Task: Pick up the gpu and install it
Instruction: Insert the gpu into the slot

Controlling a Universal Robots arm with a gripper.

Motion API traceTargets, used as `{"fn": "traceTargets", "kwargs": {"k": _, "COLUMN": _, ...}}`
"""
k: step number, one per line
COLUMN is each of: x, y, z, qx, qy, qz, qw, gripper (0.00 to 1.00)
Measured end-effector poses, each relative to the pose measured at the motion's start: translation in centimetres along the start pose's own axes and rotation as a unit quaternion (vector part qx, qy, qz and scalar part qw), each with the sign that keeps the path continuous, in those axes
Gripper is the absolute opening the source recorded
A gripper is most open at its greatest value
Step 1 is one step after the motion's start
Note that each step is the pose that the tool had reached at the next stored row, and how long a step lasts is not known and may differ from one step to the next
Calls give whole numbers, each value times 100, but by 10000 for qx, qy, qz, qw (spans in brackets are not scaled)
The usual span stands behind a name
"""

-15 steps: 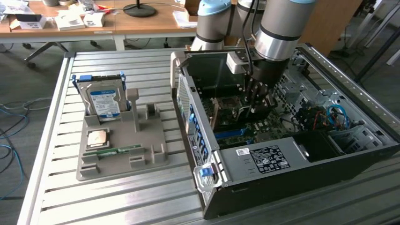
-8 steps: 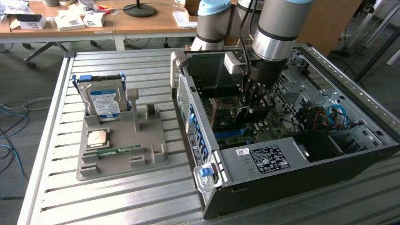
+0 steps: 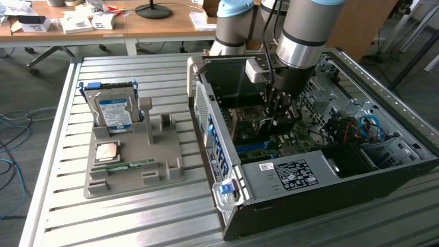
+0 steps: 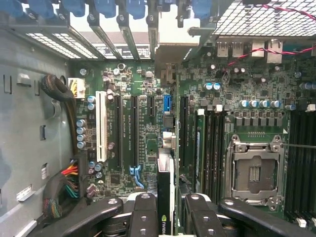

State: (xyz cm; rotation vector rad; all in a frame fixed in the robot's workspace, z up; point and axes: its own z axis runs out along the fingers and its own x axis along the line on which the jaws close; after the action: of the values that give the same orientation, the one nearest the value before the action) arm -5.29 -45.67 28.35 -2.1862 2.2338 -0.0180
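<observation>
My gripper (image 4: 165,203) is shut on the gpu (image 4: 166,175), a thin dark card seen edge-on with a green logo between the black fingers (image 4: 143,212). The card hangs just above the green motherboard (image 4: 123,163), over the gap between the black expansion slots (image 4: 134,128) and the memory slots (image 4: 210,148). Its far end reaches toward the silvery bracket area (image 4: 173,57) at the case's rear wall. In the exterior view the gripper (image 3: 277,108) is lowered deep inside the open computer case (image 3: 288,177).
A white slot (image 4: 101,126), cable bundles (image 4: 69,182) and the empty processor socket (image 4: 254,173) surround the card. Outside the case a grey tray (image 3: 137,175) holds the silver hard drive (image 3: 113,110), a processor chip (image 3: 108,151) and a green memory stick (image 3: 123,166).
</observation>
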Motion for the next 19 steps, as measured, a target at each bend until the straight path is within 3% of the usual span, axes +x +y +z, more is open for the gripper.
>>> {"fn": "traceTargets", "kwargs": {"k": 19, "x": 2, "y": 60, "z": 122, "qx": 3, "qy": 2, "qz": 0, "qw": 10000, "gripper": 26}}
